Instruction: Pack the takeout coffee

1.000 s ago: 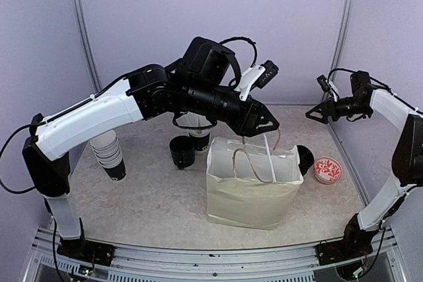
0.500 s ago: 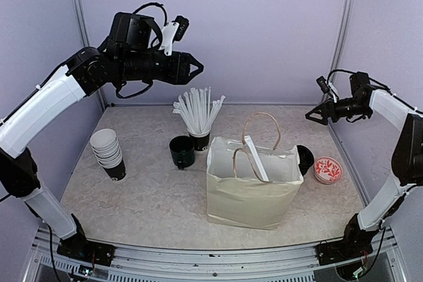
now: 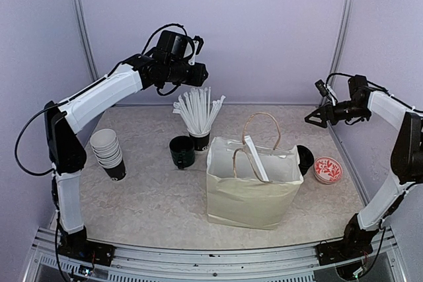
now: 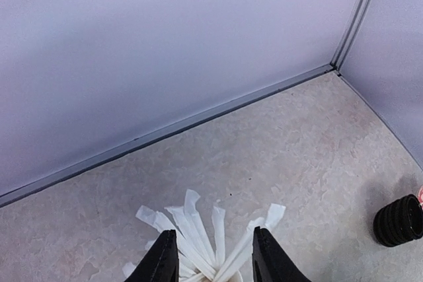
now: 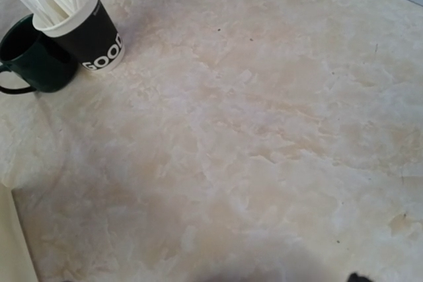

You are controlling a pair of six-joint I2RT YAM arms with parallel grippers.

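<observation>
The takeout coffee cups [image 3: 110, 154] stand nested in a black stack with white inner walls at the left of the table. A stack of black lids [image 3: 305, 158] sits behind the bag's right side and also shows in the left wrist view as the lids [image 4: 398, 221]. My left gripper [image 3: 200, 74] hangs open above the cup of white straws [image 3: 197, 113]. In the wrist view, that gripper [image 4: 215, 260] has the straws [image 4: 192, 229] below it and nothing held. My right gripper [image 3: 315, 115] hovers open at the right, well above the table. Its fingers are out of its wrist view.
An open paper bag [image 3: 250, 186] with handles stands in the middle, with a wrapped straw [image 3: 256, 160] leaning inside. A dark mug [image 3: 182, 152] sits left of it. A red patterned dish [image 3: 328, 170] lies at the right. The right wrist view shows the straw cup [image 5: 92, 36] and mug [image 5: 32, 57].
My left arm lifted away from the bag's handles, swung up to the left, then came back down over the straw cup. The right arm has hardly moved.
</observation>
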